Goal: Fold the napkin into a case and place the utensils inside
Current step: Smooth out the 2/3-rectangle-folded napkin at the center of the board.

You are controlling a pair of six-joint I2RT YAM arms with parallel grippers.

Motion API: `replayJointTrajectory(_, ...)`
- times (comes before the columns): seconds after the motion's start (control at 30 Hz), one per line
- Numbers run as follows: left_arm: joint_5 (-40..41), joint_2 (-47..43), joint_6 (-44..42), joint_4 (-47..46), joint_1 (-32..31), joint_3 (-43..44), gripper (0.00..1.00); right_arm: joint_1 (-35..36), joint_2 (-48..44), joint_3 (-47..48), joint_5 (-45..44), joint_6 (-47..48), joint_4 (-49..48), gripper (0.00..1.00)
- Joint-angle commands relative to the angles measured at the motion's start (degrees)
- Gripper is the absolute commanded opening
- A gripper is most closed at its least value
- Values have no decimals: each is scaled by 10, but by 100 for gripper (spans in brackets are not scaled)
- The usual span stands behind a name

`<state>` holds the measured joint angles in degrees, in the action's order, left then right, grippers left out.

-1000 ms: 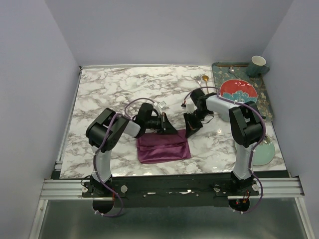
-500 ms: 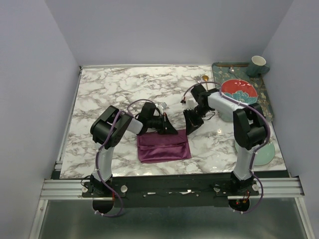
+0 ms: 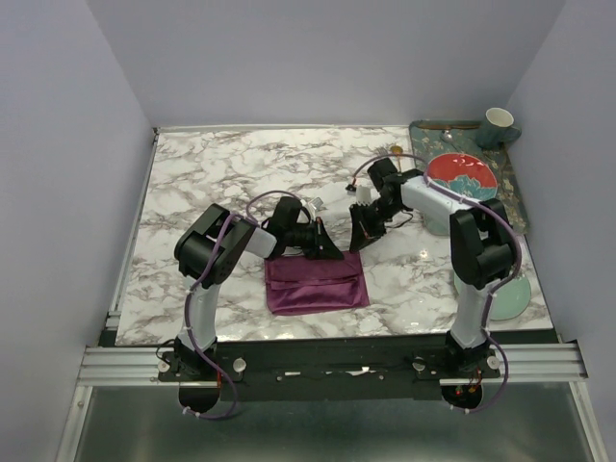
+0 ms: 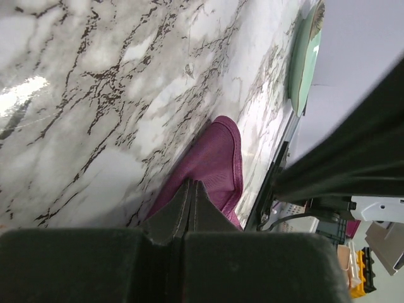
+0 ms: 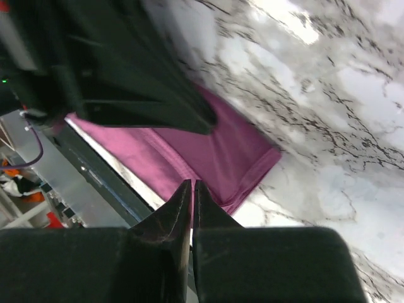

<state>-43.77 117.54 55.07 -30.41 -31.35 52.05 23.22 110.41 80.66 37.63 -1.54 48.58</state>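
My left gripper (image 3: pixel 329 252), jaws pressed together, sits at the far edge of the folded napkin (image 3: pixel 316 283) on the marble table (image 3: pixel 212 173). My right gripper (image 3: pixel 360 237), jaws a sliver apart and empty, hovers beyond the napkin's far right corner.

napkin (image 3: pixel 316 282): purple cloth, satin sheen, fine weave close up, soft creases
table (image 3: pixel 221 168): marble-patterned top, smooth, glossy, with glare spots
my left fingers (image 4: pixel 169 218): dark, matt, plastic-looking
plate (image 4: pixel 304 63): pale green, smooth glaze
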Motion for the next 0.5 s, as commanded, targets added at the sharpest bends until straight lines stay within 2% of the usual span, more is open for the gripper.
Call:
replayJointTrajectory(0.0,45,26,-35,55,-2,-3,0,1,51,-30,-33,-38,-51,12)
replayJointTrajectory(0.13,40,24,-38,57,-1,4,0,9,84,-21,-67,-34,-52,11)
replayJointTrajectory(0.17,39,22,-44,56,1,7,3,13,87,-26,-74,-31,-54,11)
replayJointTrajectory(0.23,27,0,-49,48,8,7,11,13,94,-33,-98,-33,-53,11)
replayJointTrajectory(0.27,10,-14,-58,44,19,4,24,13,95,-38,-106,-31,-52,10)
replayJointTrajectory(0.37,-23,-97,-117,94,54,-14,42,12,89,-47,-129,-36,-51,10)
replayJointTrajectory(0.43,-49,-148,-170,141,71,-24,43,13,87,-50,-134,-37,-51,10)
replayJointTrajectory(0.47,-64,-163,-190,199,77,-34,44,12,85,-49,-135,-41,-51,10)
